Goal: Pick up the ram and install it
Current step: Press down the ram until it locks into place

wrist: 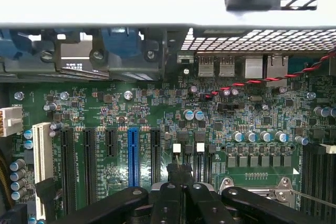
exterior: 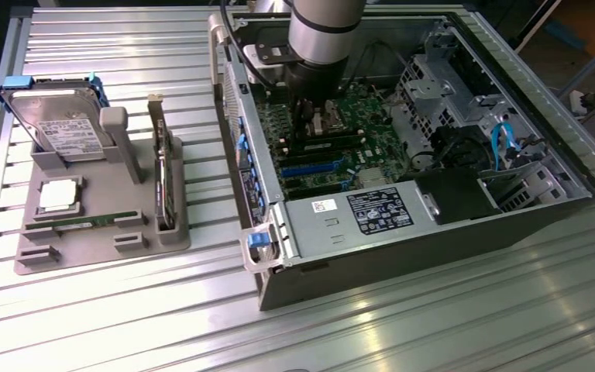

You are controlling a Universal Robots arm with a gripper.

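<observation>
One ram (exterior: 93, 220) well apart from claw (exterior: 318, 124)

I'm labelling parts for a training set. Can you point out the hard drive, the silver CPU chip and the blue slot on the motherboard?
hard drive (exterior: 65, 128): exterior view, on its silver labelled face.
silver CPU chip (exterior: 60, 194): exterior view, middle of its metal lid.
blue slot (wrist: 133, 156): wrist view, midway along its length.

I see the open computer case (exterior: 401, 178) lying on the table (exterior: 401, 325) toward the exterior view's right, the motherboard (exterior: 328, 147) inside it. The parts tray (exterior: 101, 248) sits to its left, holding a hard drive (exterior: 65, 128), a CPU chip (exterior: 58, 194), a ram (exterior: 93, 220) and an expansion card (exterior: 161, 174).
</observation>
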